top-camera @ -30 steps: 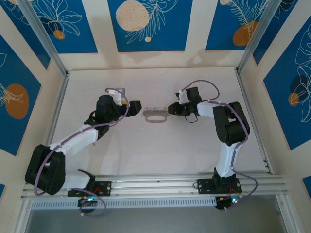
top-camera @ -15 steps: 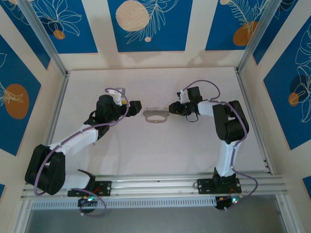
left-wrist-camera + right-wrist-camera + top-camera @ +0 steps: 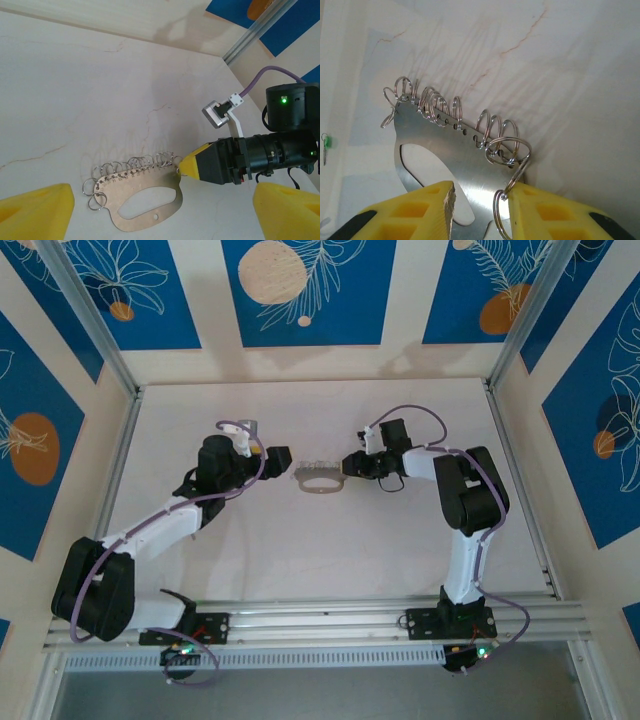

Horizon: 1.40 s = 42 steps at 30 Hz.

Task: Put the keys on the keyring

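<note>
Keyring [image 3: 142, 180]: one flat grey plate with an oval cutout, lying on the tabletop [image 3: 75, 90]. Split rings [image 3: 492, 127], roughly a dozen, line its 12 o'clock edge. Right fingers [image 3: 545, 210] straddle its 3 o'clock corner; grip cannot be told. Left fingers [image 3: 35, 210], spread wide, sit at 9 o'clock, apart from it. The right wrist view adds one green-tagged key [image 3: 325, 145], far 9 o'clock

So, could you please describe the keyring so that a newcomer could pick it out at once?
On the white table, look near its middle, at the yellow tip of the right gripper. The keyring lies flat there: a silvery plate with an oval cut-out. Unlike anything nearby, it carries a row of small wire rings along one edge.
</note>
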### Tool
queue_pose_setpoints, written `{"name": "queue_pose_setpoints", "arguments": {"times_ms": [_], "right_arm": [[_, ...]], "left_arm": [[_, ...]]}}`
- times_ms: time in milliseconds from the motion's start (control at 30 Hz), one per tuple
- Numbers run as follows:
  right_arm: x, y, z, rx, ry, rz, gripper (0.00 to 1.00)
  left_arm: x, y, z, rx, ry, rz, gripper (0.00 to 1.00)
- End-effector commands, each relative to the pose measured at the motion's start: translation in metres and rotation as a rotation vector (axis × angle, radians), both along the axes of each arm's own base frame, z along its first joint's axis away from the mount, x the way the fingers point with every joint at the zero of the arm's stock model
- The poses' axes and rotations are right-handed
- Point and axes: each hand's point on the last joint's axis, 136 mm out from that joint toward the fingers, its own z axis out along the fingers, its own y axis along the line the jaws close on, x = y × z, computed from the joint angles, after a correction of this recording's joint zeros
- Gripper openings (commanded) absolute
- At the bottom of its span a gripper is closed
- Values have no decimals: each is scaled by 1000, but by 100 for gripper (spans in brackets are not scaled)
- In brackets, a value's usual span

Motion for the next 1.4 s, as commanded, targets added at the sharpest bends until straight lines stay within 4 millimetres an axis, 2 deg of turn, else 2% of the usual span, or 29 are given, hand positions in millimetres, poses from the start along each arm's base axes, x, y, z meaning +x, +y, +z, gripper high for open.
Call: {"name": "queue_pose_setpoints", "arguments": {"times_ms": [0, 267, 733, 1067, 1367], "right_arm": [[-11, 2, 7, 7, -4, 29, 35], [-14, -5, 0, -36, 1, 12, 35], [-7, -7, 0, -50, -4, -7, 22], [1, -18, -2, -62, 2, -54, 19], [3, -18, 0, -50, 2, -54, 14]], "left_arm": [[0, -9, 7, -33, -16, -25, 92], [-3, -8, 9, -36, -22, -25, 92], [-4, -9, 10, -39, -26, -28, 92], [-3, -10, 11, -43, -26, -31, 93], [-2, -11, 10, -43, -26, -32, 93]]}}
